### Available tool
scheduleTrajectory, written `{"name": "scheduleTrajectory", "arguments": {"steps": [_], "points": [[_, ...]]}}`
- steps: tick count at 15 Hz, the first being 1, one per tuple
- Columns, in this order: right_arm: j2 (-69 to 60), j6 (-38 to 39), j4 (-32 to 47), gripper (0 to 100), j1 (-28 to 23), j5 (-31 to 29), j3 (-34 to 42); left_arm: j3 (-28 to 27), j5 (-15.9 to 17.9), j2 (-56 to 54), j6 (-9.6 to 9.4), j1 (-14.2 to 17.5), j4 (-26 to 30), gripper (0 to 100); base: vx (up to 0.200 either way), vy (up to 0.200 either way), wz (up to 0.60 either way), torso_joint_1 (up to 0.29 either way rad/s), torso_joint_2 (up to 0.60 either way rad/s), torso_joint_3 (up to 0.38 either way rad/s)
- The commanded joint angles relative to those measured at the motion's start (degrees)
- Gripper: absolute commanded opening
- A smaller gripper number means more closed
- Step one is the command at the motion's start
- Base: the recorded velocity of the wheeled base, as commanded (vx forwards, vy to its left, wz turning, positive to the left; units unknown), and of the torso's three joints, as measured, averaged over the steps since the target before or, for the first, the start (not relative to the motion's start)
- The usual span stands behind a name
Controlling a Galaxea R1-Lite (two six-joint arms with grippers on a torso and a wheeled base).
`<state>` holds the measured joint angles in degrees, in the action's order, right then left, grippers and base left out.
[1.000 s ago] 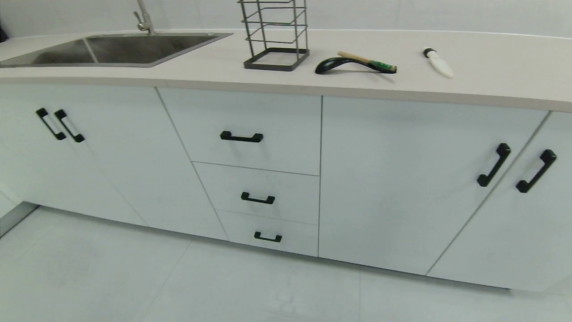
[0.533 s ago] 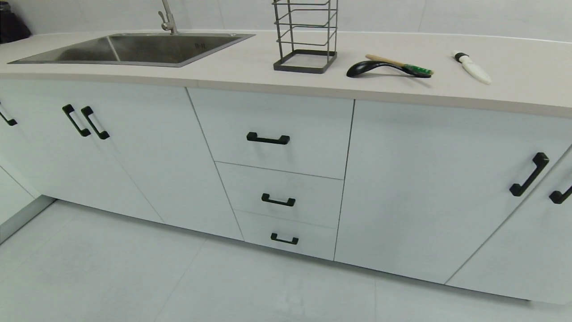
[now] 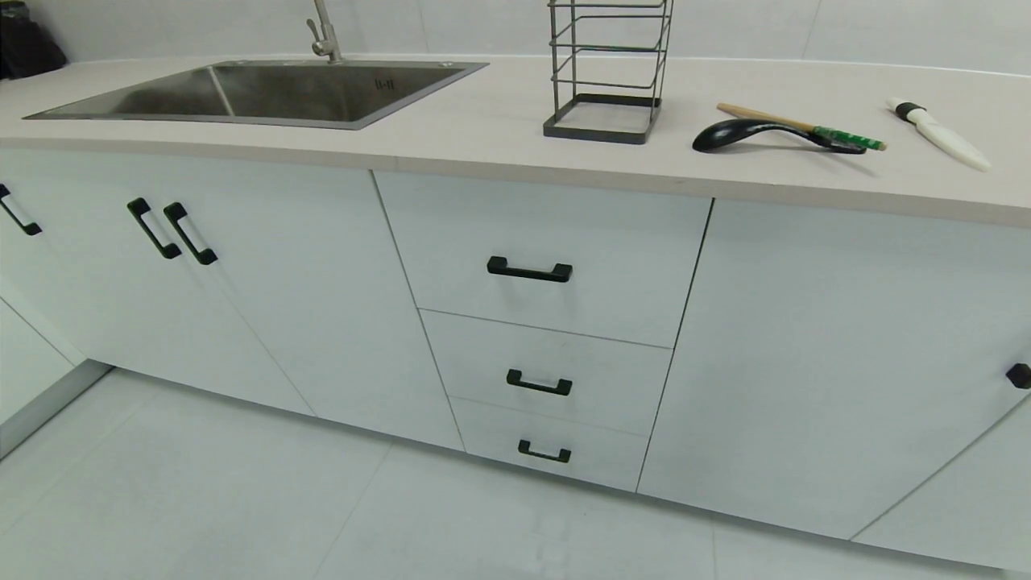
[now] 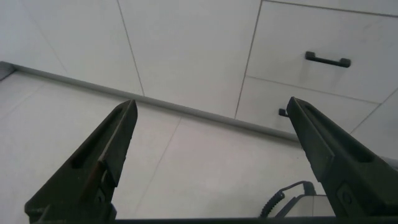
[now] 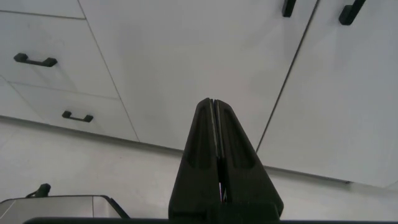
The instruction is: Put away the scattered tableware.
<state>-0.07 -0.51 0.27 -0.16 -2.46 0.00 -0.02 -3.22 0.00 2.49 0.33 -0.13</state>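
Three pieces, black spoon [image 3: 729, 135], wooden stick with a green end and white utensil [image 3: 942, 137], lie lengthwise left-to-right on the surface [image 3: 483, 137] upper right, likely nearer the right arm; left jaws wide, right jaws closed, empty

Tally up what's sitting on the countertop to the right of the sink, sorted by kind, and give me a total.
Black spoon: 1
Wooden stick with a green end: 1
White utensil with a black band: 1
Wire rack: 1
Total: 4
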Motion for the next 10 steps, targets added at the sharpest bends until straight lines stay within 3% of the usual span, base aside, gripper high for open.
{"name": "scheduleTrajectory", "arguments": {"steps": [1, 2, 4, 10], "points": [[0.07, -0.02, 0.00, 0, -0.02, 0.00, 0.00, 0.02, -0.03, 0.00, 0.15, 0.02, -0.04, 100, 0.200, 0.000, 0.00, 0.002, 0.00, 0.007], [0.07, -0.02, 0.00, 0, -0.02, 0.00, 0.00, 0.02, -0.03, 0.00, 0.15, 0.02, -0.04, 100, 0.200, -0.200, 0.00, 0.007, 0.00, 0.002], [0.07, -0.02, 0.00, 0, -0.02, 0.00, 0.00, 0.02, -0.03, 0.00, 0.15, 0.02, -0.04, 100, 0.000, -0.200, 0.00, -0.002, 0.00, 0.005], [0.07, -0.02, 0.00, 0, -0.02, 0.00, 0.00, 0.02, -0.03, 0.00, 0.15, 0.02, -0.04, 100, 0.000, 0.000, 0.00, 0.000, 0.00, 0.000]]}}
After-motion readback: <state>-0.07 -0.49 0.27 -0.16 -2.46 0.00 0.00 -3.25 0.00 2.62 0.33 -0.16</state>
